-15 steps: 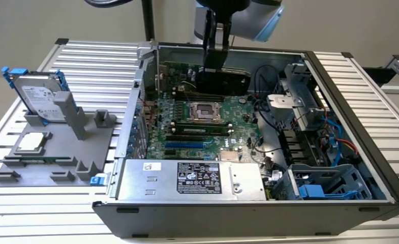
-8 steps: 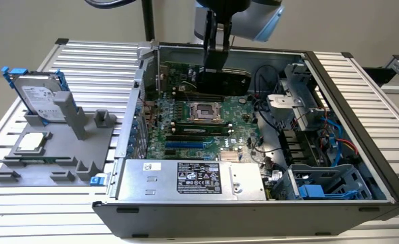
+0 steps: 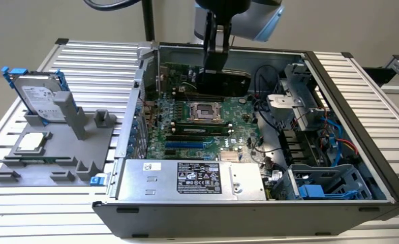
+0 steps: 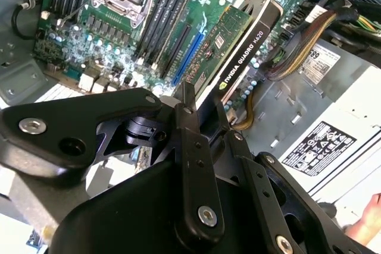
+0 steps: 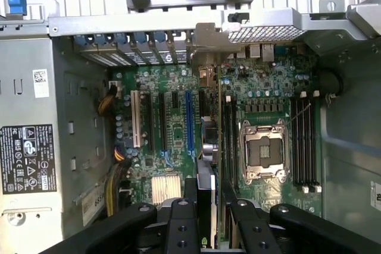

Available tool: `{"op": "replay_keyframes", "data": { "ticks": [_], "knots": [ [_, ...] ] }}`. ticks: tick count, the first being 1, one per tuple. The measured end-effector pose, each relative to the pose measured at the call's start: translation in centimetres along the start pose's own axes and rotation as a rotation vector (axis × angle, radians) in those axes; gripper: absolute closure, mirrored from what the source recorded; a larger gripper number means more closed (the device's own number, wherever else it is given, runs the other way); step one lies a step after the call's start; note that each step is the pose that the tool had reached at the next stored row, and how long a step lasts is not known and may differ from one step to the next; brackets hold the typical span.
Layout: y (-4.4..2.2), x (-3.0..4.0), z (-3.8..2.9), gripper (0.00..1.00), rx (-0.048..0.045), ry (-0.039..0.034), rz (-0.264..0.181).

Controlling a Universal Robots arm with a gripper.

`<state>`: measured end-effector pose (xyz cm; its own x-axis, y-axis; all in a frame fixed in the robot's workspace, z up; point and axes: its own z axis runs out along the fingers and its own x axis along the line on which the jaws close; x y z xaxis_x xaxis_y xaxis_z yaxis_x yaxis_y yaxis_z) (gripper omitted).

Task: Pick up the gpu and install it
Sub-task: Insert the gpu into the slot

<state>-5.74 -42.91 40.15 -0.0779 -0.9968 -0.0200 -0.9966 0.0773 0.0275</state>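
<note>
One black gripper clamps the flat gpu card, green board one face, black shroud the other, standing on edge over the green motherboard inside the open grey computer case.

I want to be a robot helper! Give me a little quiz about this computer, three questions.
1. True or false: the gripper holds the gpu inside the open computer case.
2. Where does the hard drive with blue rails stand? A) in the grey holder outside the case; B) inside the case; C) in the gripper.
3. Fill in: the motherboard is coloured ___.
Key: 1 true; 2 A; 3 green.
</note>
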Motion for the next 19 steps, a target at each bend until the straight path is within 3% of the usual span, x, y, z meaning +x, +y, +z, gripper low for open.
{"op": "replay_keyframes", "data": {
  "ticks": [19],
  "knots": [
    [-0.6, -0.4, 0.83, 1.0, -0.0001, 0.0, 0.0]
  ]
}}
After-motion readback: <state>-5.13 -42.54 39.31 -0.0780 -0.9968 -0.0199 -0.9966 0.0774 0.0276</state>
